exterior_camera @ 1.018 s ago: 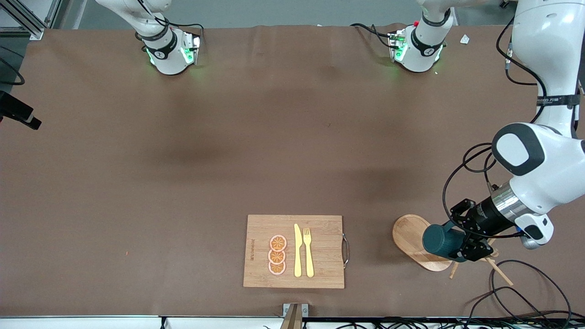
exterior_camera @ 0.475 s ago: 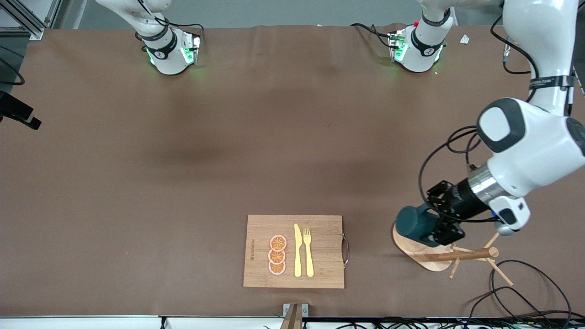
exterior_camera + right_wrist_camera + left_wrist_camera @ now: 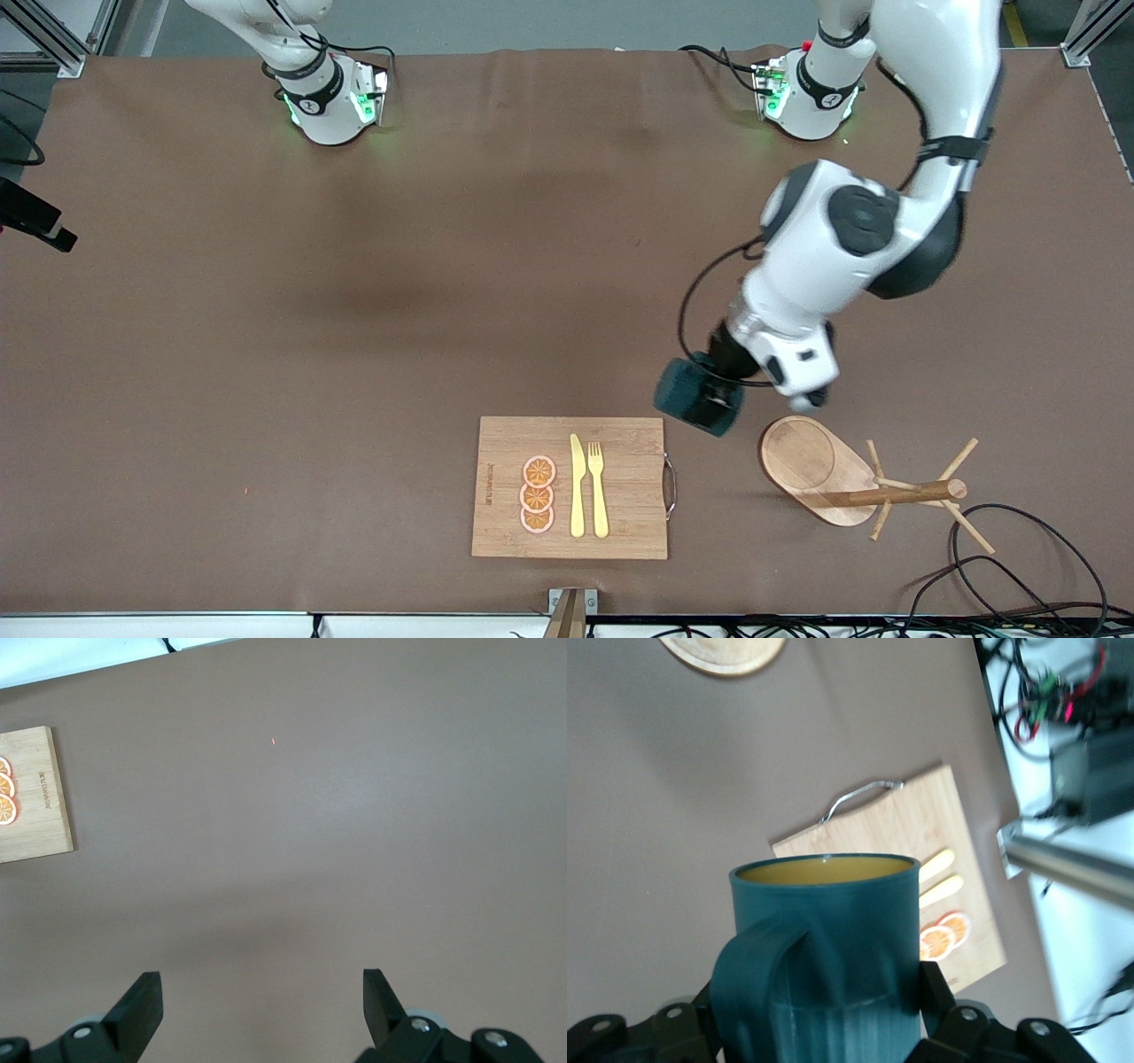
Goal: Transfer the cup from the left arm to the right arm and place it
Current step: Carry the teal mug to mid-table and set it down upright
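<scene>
Since a second ago the left arm has swung away from the wooden peg rack point(image 3: 849, 483), carrying the small dark teal cylindrical cup point(image 3: 697, 397) toward the middle of the brown bench point(image 3: 354, 354). From the front camera, the left gripper point(image 3: 719, 383) now holds the cup in the air over bare bench, just beside the metal-handled corner of the rectangular bamboo cutting board point(image 3: 620, 443), which bears three orange slices point(image 3: 537, 494), a yellow knife point(image 3: 577, 486) and a yellow fork point(image 3: 598, 487).

Seen from the left wrist, the cup point(image 3: 824, 957) sits between black fingers point(image 3: 937, 997) clamped on its sides, handle facing the camera, ochre inside showing, the board point(image 3: 908, 824) below it.

Seen from the right wrist, the right gripper point(image 3: 261, 1001), waiting, hangs over bare bench with its fingers point(image 3: 137, 1008) wide apart, a board corner point(image 3: 40, 806) at the edge.
</scene>
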Robot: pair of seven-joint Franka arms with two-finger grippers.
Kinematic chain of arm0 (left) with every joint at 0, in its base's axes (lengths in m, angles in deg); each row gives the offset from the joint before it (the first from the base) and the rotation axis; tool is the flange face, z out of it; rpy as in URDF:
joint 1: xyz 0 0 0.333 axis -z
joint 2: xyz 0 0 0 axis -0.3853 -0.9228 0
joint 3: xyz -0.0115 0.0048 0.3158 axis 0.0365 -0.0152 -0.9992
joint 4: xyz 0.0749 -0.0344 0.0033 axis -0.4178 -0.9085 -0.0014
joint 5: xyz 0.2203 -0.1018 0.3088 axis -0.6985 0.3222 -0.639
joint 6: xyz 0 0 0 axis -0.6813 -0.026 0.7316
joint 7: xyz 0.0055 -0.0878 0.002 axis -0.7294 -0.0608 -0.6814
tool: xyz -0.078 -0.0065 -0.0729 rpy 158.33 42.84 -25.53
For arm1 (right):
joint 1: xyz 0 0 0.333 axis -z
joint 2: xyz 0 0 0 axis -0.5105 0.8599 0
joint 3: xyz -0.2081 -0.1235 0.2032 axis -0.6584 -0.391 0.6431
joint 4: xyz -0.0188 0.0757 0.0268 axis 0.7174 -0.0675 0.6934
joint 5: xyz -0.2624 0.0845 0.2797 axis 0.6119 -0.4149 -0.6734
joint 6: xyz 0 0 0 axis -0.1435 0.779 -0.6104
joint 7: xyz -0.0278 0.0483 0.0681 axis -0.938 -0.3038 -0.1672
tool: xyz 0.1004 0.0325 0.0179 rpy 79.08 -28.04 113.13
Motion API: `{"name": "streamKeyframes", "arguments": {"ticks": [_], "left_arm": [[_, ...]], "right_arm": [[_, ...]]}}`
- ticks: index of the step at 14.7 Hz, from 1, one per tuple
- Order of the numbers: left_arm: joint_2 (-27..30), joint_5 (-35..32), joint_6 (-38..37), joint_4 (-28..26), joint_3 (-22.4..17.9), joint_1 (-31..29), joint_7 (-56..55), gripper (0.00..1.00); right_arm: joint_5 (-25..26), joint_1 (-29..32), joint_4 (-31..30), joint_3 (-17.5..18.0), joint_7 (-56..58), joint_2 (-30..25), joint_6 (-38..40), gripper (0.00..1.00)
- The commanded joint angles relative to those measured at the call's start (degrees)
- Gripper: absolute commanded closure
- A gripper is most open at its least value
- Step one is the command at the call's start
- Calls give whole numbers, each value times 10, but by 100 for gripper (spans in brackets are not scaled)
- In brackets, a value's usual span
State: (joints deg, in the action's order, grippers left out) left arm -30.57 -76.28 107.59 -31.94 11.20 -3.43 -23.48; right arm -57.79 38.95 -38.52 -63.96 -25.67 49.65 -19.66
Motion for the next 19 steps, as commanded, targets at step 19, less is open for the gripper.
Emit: {"name": "streamKeyframes", "arguments": {"ticks": [19], "left_arm": [[-208,-695,-145,-1,-13,288,-247,26]], "right_arm": [[0,10,-8,5,6,-2,-12,0]]}}
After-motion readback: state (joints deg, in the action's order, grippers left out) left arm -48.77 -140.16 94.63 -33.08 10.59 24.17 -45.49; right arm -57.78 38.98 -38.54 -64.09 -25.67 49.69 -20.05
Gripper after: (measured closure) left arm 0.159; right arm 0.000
